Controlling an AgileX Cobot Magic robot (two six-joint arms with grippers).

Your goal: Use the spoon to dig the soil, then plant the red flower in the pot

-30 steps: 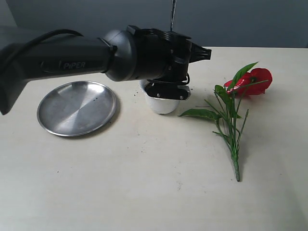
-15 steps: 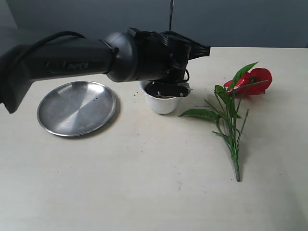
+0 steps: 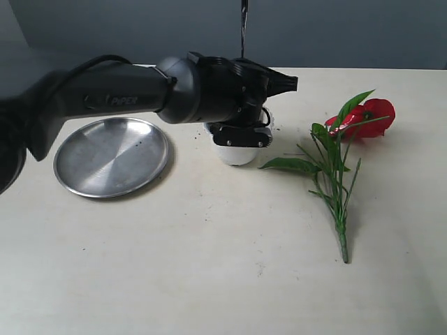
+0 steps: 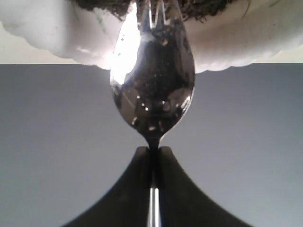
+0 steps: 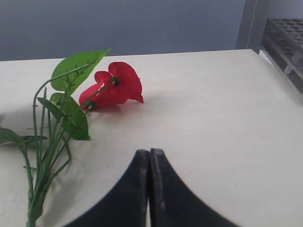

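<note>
You are digging: your left gripper, clamping the spoon, is working its tip into the soil in the pot, while your right gripper, pressed together empty, is waiting near the red flower, which you will need to grasp next.

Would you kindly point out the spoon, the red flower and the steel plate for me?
spoon (image 4: 154,90): left wrist view, middle of the bowl.
red flower (image 3: 374,117): exterior view, on the bloom.
steel plate (image 3: 112,155): exterior view, centre of the dish.

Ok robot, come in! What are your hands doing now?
Left gripper shut on spoon, its tip in the pot's soil. Right gripper shut, empty. Red flower on table, unobstructed.
</note>
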